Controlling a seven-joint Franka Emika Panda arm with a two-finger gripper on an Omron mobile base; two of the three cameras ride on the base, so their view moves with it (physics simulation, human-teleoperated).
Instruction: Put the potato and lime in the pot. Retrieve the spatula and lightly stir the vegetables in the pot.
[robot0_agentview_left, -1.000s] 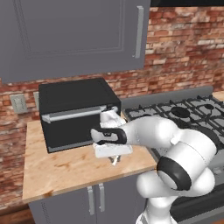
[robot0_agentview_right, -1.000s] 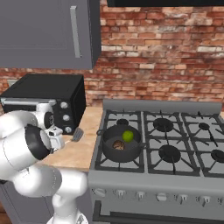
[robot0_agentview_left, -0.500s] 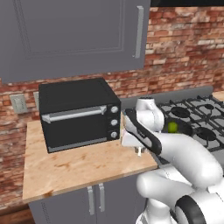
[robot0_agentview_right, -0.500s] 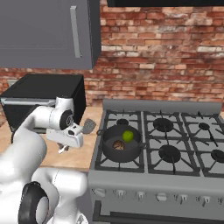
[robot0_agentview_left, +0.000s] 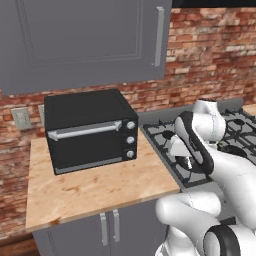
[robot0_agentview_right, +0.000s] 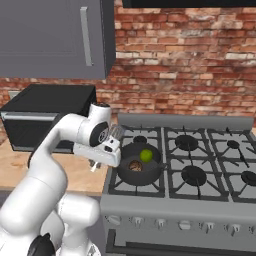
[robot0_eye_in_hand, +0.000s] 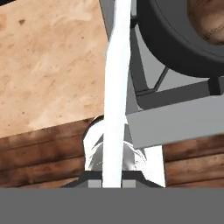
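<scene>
The dark grey pot (robot0_agentview_right: 131, 175) sits on the stove's front left burner with the green lime (robot0_agentview_right: 145, 155) and the brown potato (robot0_agentview_right: 134, 166) inside. My gripper (robot0_agentview_right: 95, 164) hovers just left of the pot, over the seam between counter and stove, shut on the spatula (robot0_agentview_right: 116, 131), whose grey head sticks up above the hand. In the hand view the pale spatula handle (robot0_eye_in_hand: 117, 87) runs up the middle from my gripper (robot0_eye_in_hand: 113, 177), with the pot wall (robot0_eye_in_hand: 175, 39) and part of the potato (robot0_eye_in_hand: 212, 24) at the upper right. From the left base, my own arm hides the pot.
A black toaster oven (robot0_agentview_left: 87, 130) stands on the wooden counter (robot0_agentview_left: 85, 190) to the left of the stove (robot0_agentview_right: 200, 170). Grey wall cabinets (robot0_agentview_left: 80, 40) hang overhead against the brick wall. The other burners carry nothing.
The arm has swung right, from in front of the toaster oven to the pot's left side, carrying the spatula with it. Lime and potato have stayed in the pot.
</scene>
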